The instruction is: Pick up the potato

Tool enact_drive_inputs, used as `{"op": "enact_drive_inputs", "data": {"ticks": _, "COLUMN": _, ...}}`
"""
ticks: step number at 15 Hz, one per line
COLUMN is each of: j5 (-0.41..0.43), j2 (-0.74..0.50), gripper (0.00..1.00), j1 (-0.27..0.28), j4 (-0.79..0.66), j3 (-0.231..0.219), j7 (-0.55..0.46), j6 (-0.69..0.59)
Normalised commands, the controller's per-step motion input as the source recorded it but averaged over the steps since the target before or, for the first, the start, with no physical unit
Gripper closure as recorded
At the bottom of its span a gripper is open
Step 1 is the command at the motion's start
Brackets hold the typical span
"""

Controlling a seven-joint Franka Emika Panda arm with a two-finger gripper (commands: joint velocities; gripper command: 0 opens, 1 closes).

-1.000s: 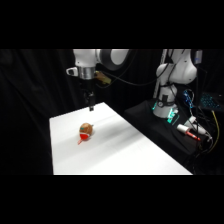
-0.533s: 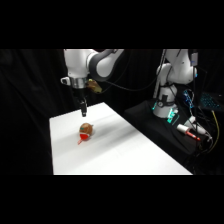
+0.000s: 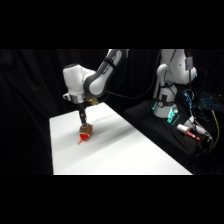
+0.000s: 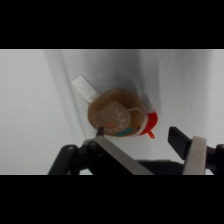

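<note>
The potato (image 3: 86, 133) is a small tan-brown lump with a red lower part and a thin red tail, lying on the white table (image 3: 125, 155) near its left side. My gripper (image 3: 83, 123) has come down from above and hangs right over it, almost touching. In the wrist view the potato (image 4: 116, 117) fills the middle, its red part showing at the lower right. The gripper (image 4: 139, 134) is open. One dark finger (image 4: 99, 132) sits at the potato's lower left edge and the other finger (image 4: 179, 138) stands clear of it to the right.
A short white strip (image 4: 84, 89) lies on the table against the potato's upper left. The arm's base (image 3: 167, 95) and a black stand with cables and lit electronics (image 3: 192, 125) are at the right. The table's left edge (image 3: 51, 145) is close to the potato.
The arm has swung left and dropped, bringing the gripper from above the table down onto the potato. The potato has not moved.
</note>
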Motion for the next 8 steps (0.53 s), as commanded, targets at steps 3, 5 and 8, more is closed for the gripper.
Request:
{"op": "enact_drive_inputs", "data": {"ticks": 3, "j5": 0.148, "j2": 0.29, "gripper": 0.00, "j1": -0.072, "j4": 0.19, "j3": 0.071, "j7": -0.06, "j6": 0.13}}
{"op": "enact_drive_inputs", "data": {"ticks": 5, "j5": 0.130, "j2": 0.27, "gripper": 0.00, "j1": -0.064, "j4": 0.18, "j3": 0.082, "j7": -0.06, "j6": 0.13}}
{"op": "enact_drive_inputs", "data": {"ticks": 8, "j5": 0.121, "j2": 0.22, "gripper": 0.04, "j1": -0.059, "j4": 0.17, "j3": 0.086, "j7": -0.07, "j6": 0.12}}
